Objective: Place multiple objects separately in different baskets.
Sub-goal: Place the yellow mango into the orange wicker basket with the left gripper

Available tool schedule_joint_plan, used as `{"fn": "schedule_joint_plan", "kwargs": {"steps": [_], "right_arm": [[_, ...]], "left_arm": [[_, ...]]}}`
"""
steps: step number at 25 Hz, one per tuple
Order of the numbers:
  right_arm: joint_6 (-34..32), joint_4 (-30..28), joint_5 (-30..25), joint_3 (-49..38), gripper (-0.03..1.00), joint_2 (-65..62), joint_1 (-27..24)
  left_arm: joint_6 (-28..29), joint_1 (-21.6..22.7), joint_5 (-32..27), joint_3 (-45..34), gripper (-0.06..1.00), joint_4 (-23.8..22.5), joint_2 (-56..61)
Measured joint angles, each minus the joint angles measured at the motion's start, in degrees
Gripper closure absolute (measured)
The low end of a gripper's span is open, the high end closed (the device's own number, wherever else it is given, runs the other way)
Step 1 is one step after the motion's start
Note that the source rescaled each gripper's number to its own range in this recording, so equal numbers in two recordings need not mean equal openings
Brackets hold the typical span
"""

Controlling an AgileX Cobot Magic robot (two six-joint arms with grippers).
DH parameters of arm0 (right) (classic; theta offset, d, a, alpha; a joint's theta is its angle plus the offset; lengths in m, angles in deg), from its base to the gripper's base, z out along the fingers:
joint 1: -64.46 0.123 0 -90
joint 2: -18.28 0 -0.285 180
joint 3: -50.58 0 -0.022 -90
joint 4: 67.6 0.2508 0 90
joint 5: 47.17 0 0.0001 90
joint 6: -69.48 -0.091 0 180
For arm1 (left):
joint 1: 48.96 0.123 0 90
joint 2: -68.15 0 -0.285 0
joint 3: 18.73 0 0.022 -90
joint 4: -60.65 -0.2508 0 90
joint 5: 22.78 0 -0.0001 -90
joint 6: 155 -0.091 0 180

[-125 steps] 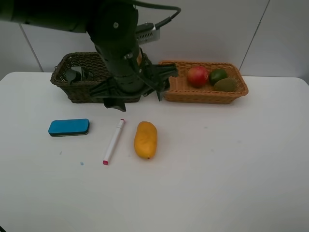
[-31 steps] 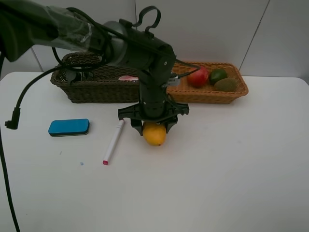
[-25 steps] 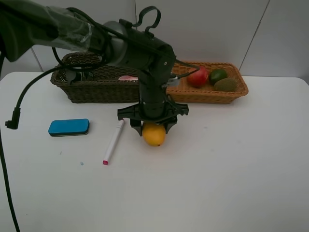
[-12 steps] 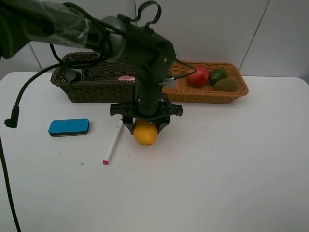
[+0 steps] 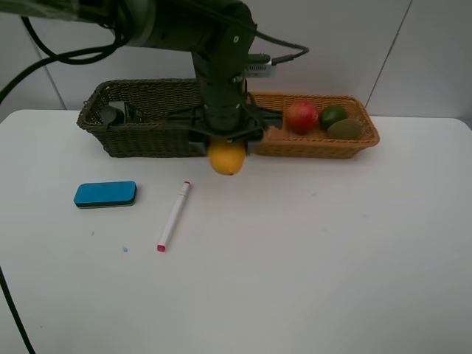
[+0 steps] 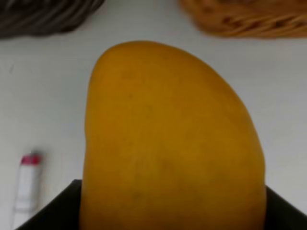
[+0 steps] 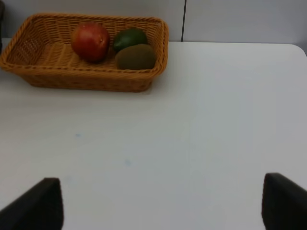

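While the left gripper clamps the yellow-orange mango between its jaws, clear of the table, the carry should run high enough to clear the rim of the light orange-tan basket. The mango hangs directly under the gripper, before the gap between that basket and the dark olive-brown basket. The right gripper stands wide, empty.

Your mango hangs in the air where dark basket meets tan basket. Red fruit, lime and kiwi sit in the tan one. Blue eraser and marker lie on the table's left half.
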Motion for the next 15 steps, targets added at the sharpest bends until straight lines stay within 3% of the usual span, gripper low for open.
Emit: {"fn": "schedule_joint_plan", "kwargs": {"steps": [3,7,15], "right_arm": [[0.0,0.0,0.0,0.0,-0.03,0.0,0.0],[0.0,0.0,0.0,0.0,-0.03,0.0,0.0],[0.0,0.0,0.0,0.0,-0.03,0.0,0.0]], "left_arm": [[-6.0,0.0,7.4,1.8,0.21,-0.6,0.0],[-8.2,0.0,17.1,3.0,0.21,-2.5,0.0],[-8.6,0.1,31.8,4.6,0.21,-13.8,-2.7]]}}
